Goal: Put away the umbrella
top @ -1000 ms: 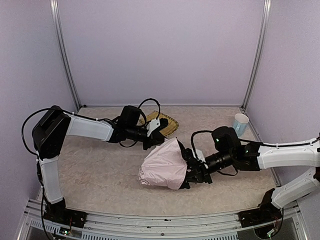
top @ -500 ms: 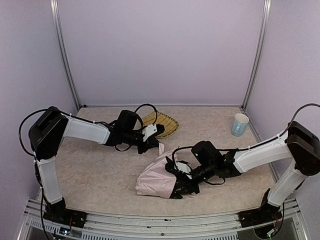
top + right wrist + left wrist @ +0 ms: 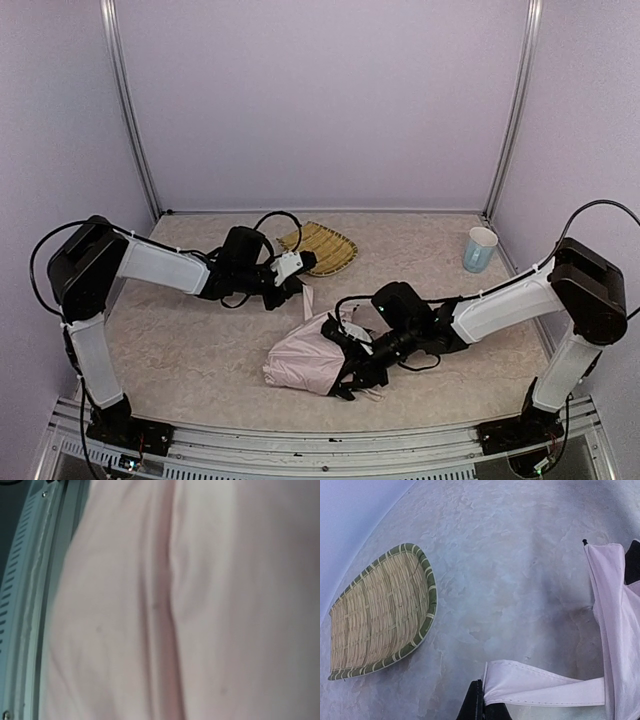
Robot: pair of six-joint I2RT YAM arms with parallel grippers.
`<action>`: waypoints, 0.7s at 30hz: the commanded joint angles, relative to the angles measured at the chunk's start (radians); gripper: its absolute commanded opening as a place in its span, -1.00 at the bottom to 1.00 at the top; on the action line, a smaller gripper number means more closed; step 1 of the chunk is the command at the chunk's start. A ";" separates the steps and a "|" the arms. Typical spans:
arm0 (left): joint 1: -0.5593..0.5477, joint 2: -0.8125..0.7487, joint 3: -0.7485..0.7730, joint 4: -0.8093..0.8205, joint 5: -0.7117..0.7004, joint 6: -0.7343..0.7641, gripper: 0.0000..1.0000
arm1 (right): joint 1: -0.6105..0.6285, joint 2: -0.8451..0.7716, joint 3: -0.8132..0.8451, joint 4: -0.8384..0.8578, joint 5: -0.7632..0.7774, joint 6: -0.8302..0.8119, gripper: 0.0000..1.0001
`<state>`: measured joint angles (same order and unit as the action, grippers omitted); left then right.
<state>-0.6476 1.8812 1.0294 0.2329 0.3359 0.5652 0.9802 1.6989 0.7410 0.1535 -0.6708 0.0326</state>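
Note:
The umbrella [image 3: 303, 358] lies half-collapsed on the table's front middle, pale pink canopy up. My left gripper [image 3: 299, 287] is shut on a pale pink strap [image 3: 540, 685] that runs from the canopy edge [image 3: 612, 625]; the black fingertips [image 3: 476, 705] pinch its folded end just above the table. My right gripper [image 3: 352, 372] holds the umbrella's pink fabric between its jaws. The right wrist view is filled with pink fabric [image 3: 190, 605], no fingers showing. The shaft and handle are hidden.
A woven bamboo tray [image 3: 322, 245] lies at the back middle, just beyond my left gripper; it also shows in the left wrist view [image 3: 380, 615]. A pale blue cup [image 3: 480, 248] stands at the back right. The metal front rail [image 3: 30, 580] runs near the umbrella.
The canopy has flattened and slid left and towards the front. My right arm has reached further left with it. My left gripper has drawn back left, pulling the strap.

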 commanded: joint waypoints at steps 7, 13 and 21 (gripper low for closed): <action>-0.008 0.129 0.105 0.116 -0.377 0.024 -1.00 | 0.037 0.114 0.045 -0.352 -0.047 0.022 -1.00; 0.012 0.174 0.175 0.089 -0.510 -0.073 -0.21 | 0.036 0.134 0.061 -0.371 -0.008 0.024 -1.00; 0.041 -0.020 0.133 0.111 -0.662 -0.259 0.33 | 0.030 0.145 0.068 -0.374 0.011 0.036 -1.00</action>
<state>-0.6060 2.0182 1.2114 0.3069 -0.2253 0.4328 0.9882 1.7756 0.8562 0.0055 -0.6735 0.0235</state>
